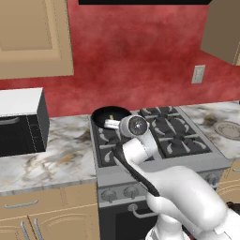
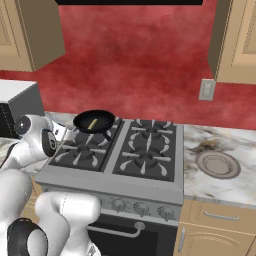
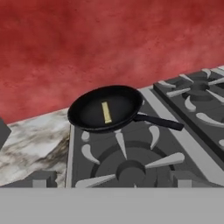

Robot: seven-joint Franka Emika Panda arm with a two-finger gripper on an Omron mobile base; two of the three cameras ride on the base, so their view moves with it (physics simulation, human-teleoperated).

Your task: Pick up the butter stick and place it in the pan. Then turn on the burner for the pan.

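I have the stove point(image 2: 120, 165) in front of me, a grey range with four grated burners set into a marble counter point(image 1: 47, 159) against a red wall point(image 2: 135, 65). A black and white microwave point(image 1: 21, 122) stands on the counter to the left, and a round grey plate point(image 2: 218, 164) lies on the counter to the right of the stove. The pan point(image 3: 105, 108) sits on the far left burner, its thin handle point(image 3: 158, 122) running out to the right over the grate toward the middle of the stove. Inside the pan lies the butter stick point(image 3: 106, 112), flat on the black bottom, roughly in the middle and touching no part of the rim that I can see. It shows as a small yellow sliver in the pan from both base cameras as well. My claw point(image 1: 112, 123) hangs near the pan's near edge, over the left side of the stove; it stands released at its widest, empty, gripping nothing and touching neither pan nor butter.
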